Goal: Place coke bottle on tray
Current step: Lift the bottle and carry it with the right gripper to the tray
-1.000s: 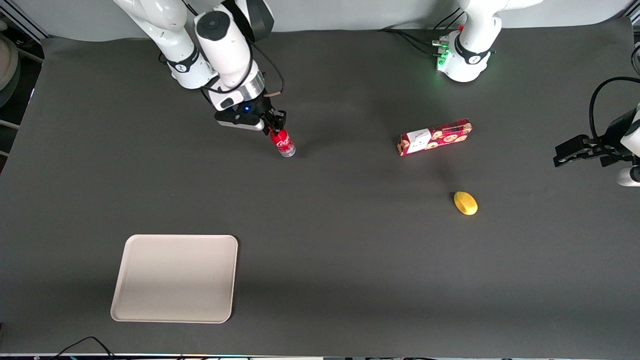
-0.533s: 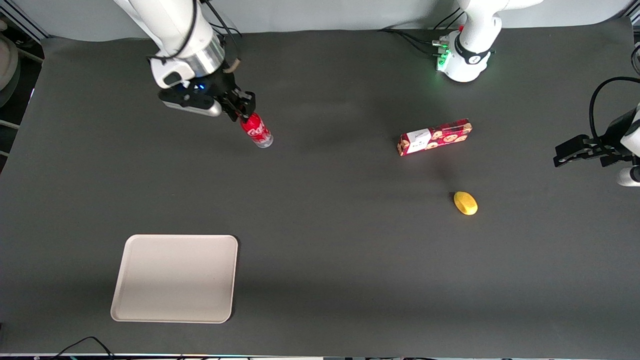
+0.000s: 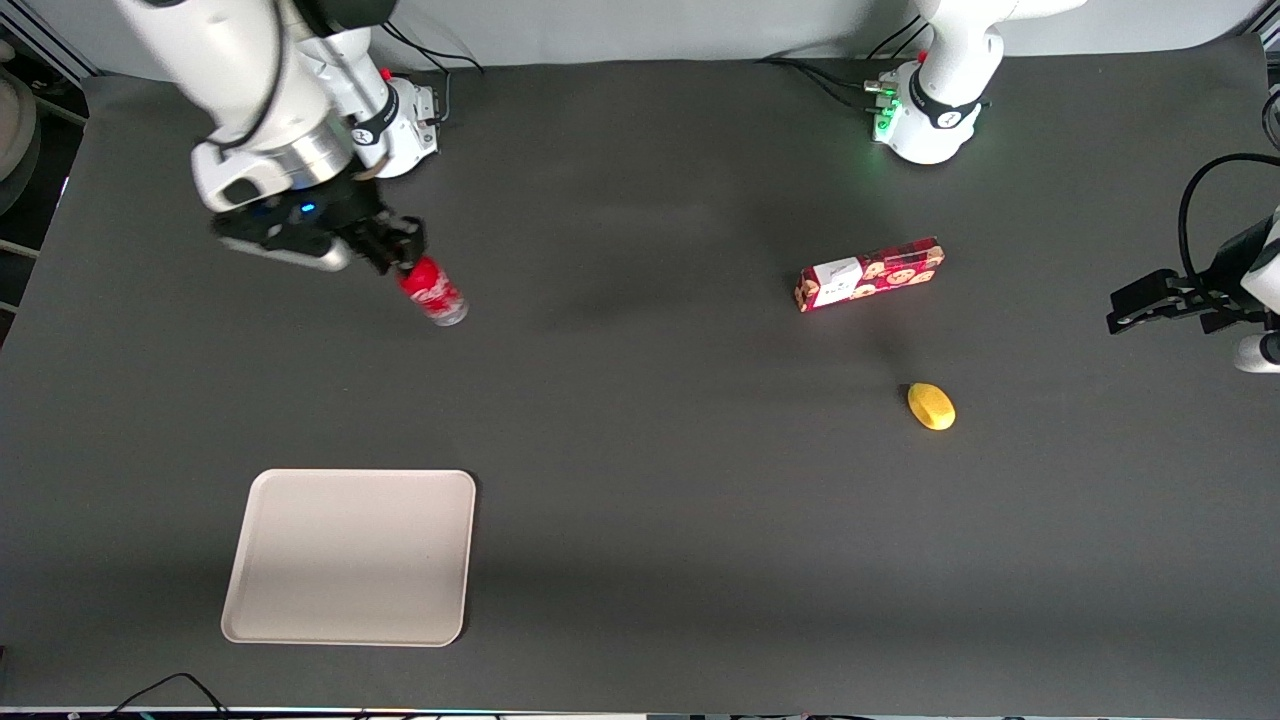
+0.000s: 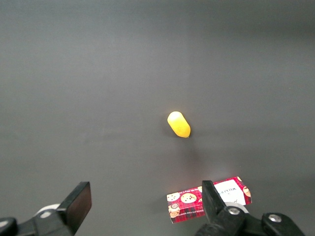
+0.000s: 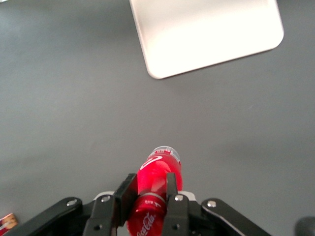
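The coke bottle [image 3: 432,292], small and red with a white script logo and a clear base, hangs tilted above the dark table with my right gripper [image 3: 400,250] shut on its neck. In the right wrist view the bottle [image 5: 158,174] shows clamped between the two black fingers [image 5: 126,194] of the gripper [image 5: 147,189], its base pointing toward the tray [image 5: 206,29]. The beige tray [image 3: 350,556] lies flat near the table's front edge at the working arm's end, nearer to the front camera than the bottle, with nothing on it.
A long red cookie box [image 3: 868,273] and a yellow lemon-like object [image 3: 931,406] lie toward the parked arm's end of the table; both also show in the left wrist view, box [image 4: 197,202] and yellow object [image 4: 178,124].
My gripper has carried the bottle off the table and sideways toward the working arm's end, then slightly nearer the front camera. Tray, box and yellow object have not moved.
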You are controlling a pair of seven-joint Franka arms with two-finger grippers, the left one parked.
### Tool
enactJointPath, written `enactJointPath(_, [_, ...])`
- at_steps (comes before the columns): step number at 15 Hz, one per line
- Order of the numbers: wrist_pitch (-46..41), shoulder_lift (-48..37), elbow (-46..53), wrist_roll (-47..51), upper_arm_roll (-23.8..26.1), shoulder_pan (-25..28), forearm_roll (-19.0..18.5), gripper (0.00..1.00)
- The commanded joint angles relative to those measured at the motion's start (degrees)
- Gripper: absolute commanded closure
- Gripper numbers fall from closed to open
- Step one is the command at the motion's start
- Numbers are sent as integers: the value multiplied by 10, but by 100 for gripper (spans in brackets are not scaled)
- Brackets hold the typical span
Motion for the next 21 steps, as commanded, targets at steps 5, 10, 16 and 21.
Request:
enactJointPath(5, [-1,142,50,-193,-137,-14,-120,100])
enactJointPath(10, [64,280,106,-222,-177,-15,-206,100])
enactJointPath(16, [117,404,164,-213,-186,-7,-295,100])
enactJointPath(21, [133,498,228,-154,-186,31,-386,100])
